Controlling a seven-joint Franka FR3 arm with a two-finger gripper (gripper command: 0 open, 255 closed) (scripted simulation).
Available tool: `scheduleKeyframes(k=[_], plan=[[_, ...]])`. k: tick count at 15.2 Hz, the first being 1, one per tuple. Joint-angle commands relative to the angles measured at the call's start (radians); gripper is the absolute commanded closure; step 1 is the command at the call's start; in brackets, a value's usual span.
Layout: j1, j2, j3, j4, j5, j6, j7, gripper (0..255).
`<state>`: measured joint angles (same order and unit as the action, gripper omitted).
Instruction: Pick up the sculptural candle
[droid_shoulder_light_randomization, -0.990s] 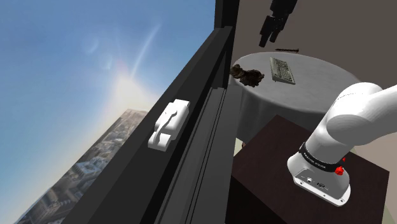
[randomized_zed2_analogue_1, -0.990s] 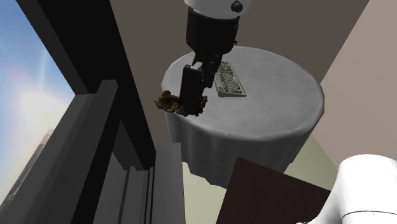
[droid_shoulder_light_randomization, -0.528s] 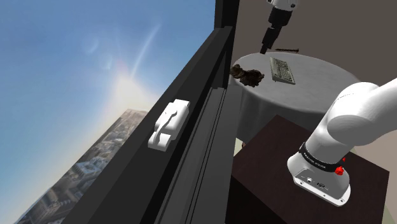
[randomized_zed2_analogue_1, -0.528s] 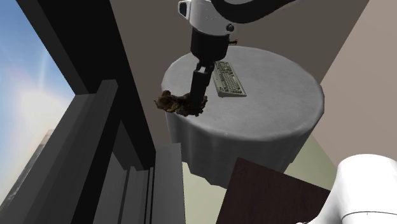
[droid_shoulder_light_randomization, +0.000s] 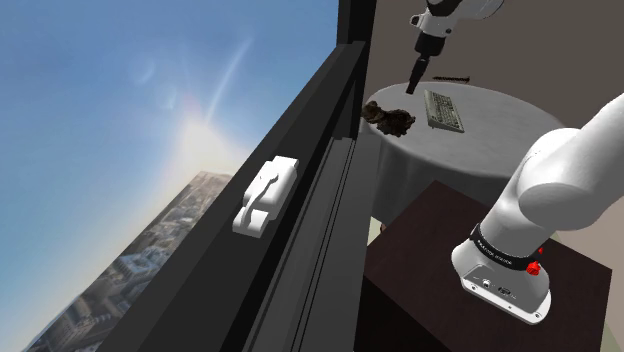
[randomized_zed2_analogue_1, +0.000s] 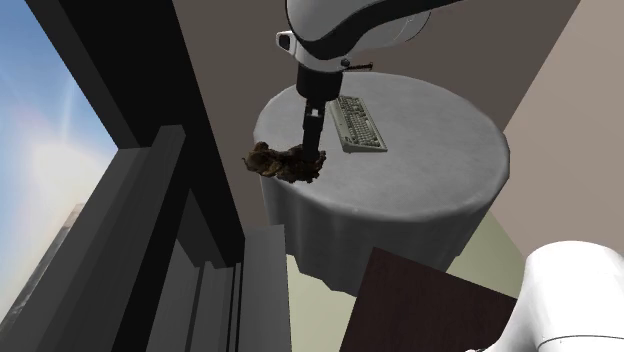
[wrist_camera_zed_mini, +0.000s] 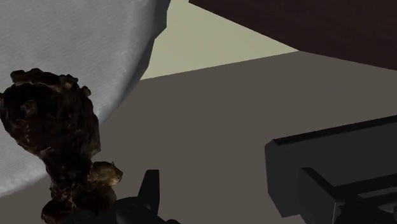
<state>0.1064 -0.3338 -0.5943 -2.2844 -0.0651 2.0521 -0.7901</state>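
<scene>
Near candle (randomized_zed2_analogue_1: 283, 162) (brown, lumpy): end effector (droid_shoulder_light_randomization: 413, 80).

I note a round cloth-covered desk (randomized_zed2_analogue_1: 440, 170) carrying a grey keyboard (randomized_zed2_analogue_1: 361, 125) and a thin dark stick (droid_shoulder_light_randomization: 452, 76) near its far rim, beside a black window frame (droid_shoulder_light_randomization: 300, 230) with a white latch (droid_shoulder_light_randomization: 266, 195).

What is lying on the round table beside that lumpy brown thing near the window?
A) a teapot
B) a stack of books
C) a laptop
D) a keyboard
D: a keyboard lies flat on the cloth-covered round table, a little apart from the lumpy brown candle, which sits at the table's edge nearest the window.
</scene>
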Motion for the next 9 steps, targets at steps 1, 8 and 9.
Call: scheduleKeyframes(k=[1, 8, 9], plan=[[0.022, 0.078, -0.049, 0.035, 0.040, 0.031, -0.097, 0], [0.035, 0.441, -0.161, 0.231, 0.315, 0.068, -0.488, 0], [0.019, 0.496, -0.158, 0.267, 0.359, 0.063, -0.541, 0]])
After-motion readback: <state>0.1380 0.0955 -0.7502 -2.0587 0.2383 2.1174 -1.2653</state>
